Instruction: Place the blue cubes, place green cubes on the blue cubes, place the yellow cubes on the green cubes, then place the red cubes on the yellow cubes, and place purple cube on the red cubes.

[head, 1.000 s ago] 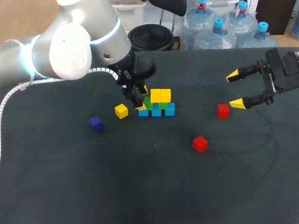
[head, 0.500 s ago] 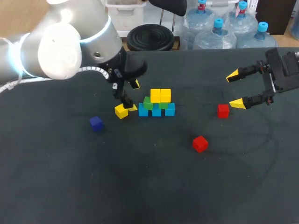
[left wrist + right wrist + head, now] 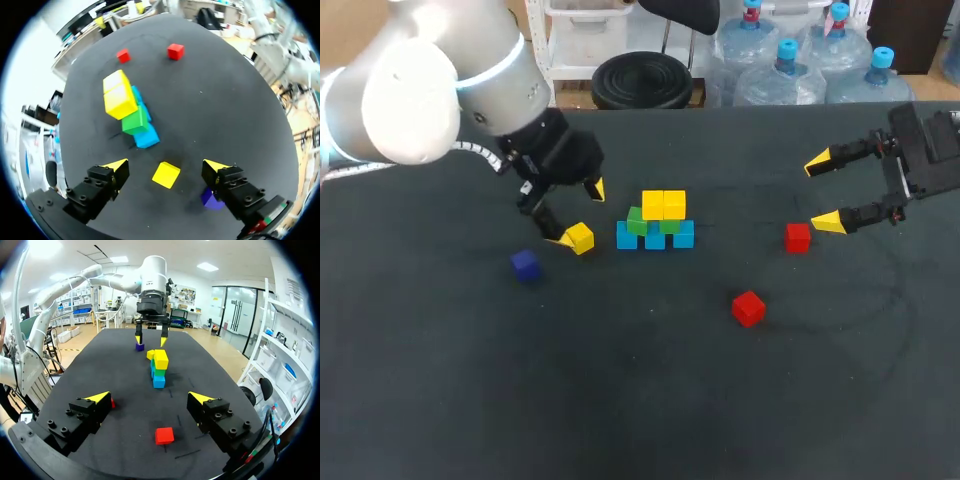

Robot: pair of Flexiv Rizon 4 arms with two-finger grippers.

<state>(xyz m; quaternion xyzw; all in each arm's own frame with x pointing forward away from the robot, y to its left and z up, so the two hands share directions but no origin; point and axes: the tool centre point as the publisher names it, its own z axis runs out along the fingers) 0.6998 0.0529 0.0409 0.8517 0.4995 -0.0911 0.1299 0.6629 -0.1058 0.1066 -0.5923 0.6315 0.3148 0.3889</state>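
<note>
partly built; a row of three light blue plastic cubes sits on the dark table, two small green cubes rest on them and two small yellow cubes sit on the green ones, all touching as one stack; i judge the blue and green layers done and the yellow layer probably unfinished, since a loose yellow cube lies on the table just beside the stack's left end, apart from it; left to do: that cube, both reds, then purple; a small red cube lies just beside the lower tip of the right gripper; a second red cube sits nearer the camera, well apart from the stack; the dark purple cube lies near the loose yellow cube, on its side away from the stack; the left gripper hangs over the loose yellow cube with fingers spread wide; the wrist view shows the cube in the gap but not pinched, so it holds nothing; the right gripper is also spread wide and empty, off to the right of the stack; vs earlier: a second ago the left gripper was at the stack's left end, half a second ago between stack and loose cube, now it has shifted further left to straddle that cube; the cubes, the stack and the right arm look unmoved
</note>
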